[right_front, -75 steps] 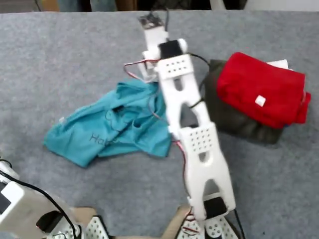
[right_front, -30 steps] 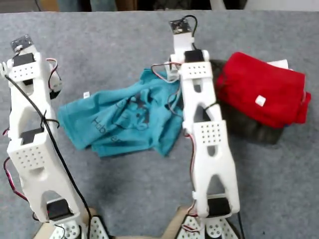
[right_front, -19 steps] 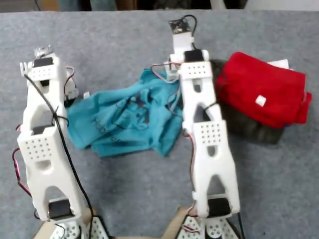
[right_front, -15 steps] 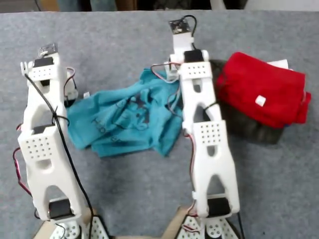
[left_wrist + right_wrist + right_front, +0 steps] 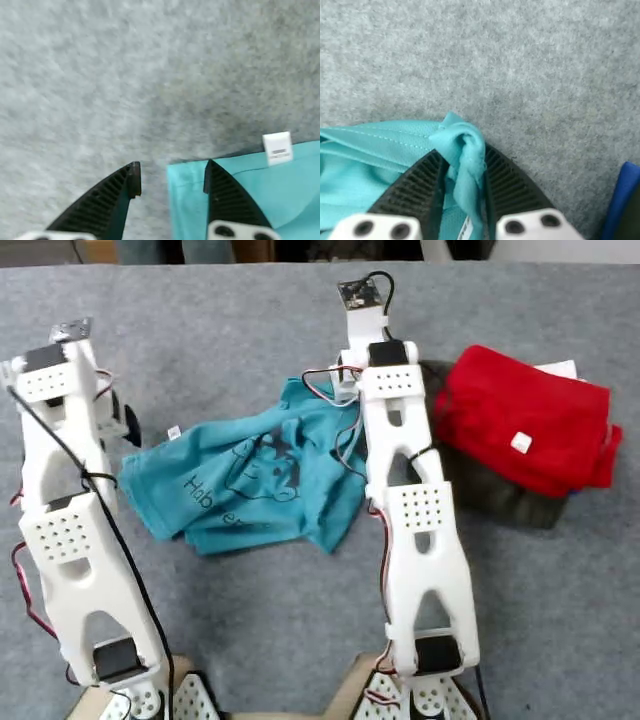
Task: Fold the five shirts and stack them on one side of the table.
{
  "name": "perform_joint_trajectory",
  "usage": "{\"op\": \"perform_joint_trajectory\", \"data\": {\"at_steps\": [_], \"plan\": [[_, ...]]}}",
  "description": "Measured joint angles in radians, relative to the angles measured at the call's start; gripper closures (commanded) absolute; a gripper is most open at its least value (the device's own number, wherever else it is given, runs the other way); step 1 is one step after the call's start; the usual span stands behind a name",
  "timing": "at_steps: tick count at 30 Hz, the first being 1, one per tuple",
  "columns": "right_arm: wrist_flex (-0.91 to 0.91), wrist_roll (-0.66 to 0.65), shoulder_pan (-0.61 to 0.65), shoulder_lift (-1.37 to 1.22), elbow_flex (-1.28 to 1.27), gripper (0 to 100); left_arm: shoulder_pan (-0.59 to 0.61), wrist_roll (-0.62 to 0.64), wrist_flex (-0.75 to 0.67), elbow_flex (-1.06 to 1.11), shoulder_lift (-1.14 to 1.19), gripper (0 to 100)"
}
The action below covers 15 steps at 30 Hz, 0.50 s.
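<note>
A crumpled teal shirt [image 5: 250, 485] with a dark print lies in the middle of the grey table [image 5: 200, 320]. My right gripper [image 5: 464, 159] is shut on a bunched fold of the teal shirt [image 5: 380, 155] at its far right corner; in the high view the right gripper [image 5: 336, 382] is at the shirt's far edge. My left gripper [image 5: 171, 175] is open at the teal shirt's [image 5: 260, 195] left corner, near a white tag [image 5: 276, 148]. One finger is over the cloth, the other over bare table. In the high view the left gripper [image 5: 126, 427] is by the shirt's far left corner.
A stack of folded shirts stands at the right. A red shirt [image 5: 525, 420] lies on top of a dark olive one [image 5: 480, 495], and a white edge [image 5: 562, 368] peeks out behind. A blue edge [image 5: 622, 200] of the stack is close to my right gripper.
My left arm has swung a little to the left, and the shirt's left side now lies farther left and flatter. The right arm has moved right and lower with its hold on the shirt.
</note>
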<state>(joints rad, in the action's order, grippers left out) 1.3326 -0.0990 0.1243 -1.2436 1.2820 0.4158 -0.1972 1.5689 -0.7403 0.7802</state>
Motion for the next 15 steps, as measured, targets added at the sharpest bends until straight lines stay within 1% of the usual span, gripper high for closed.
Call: {"op": "perform_joint_trajectory", "data": {"at_steps": [3,10,15], "plan": [[0.0,0.0,0.0,0.0,0.0,98.4,0.005,-0.052,0.002,-0.009,0.002,77],[0.0,0.0,0.0,0.0,0.0,98.4,-0.031,-0.087,0.0,-0.021,0.106,77],[0.0,0.0,0.0,0.0,0.0,98.4,-0.029,-0.087,0.005,-0.055,0.152,84]]}}
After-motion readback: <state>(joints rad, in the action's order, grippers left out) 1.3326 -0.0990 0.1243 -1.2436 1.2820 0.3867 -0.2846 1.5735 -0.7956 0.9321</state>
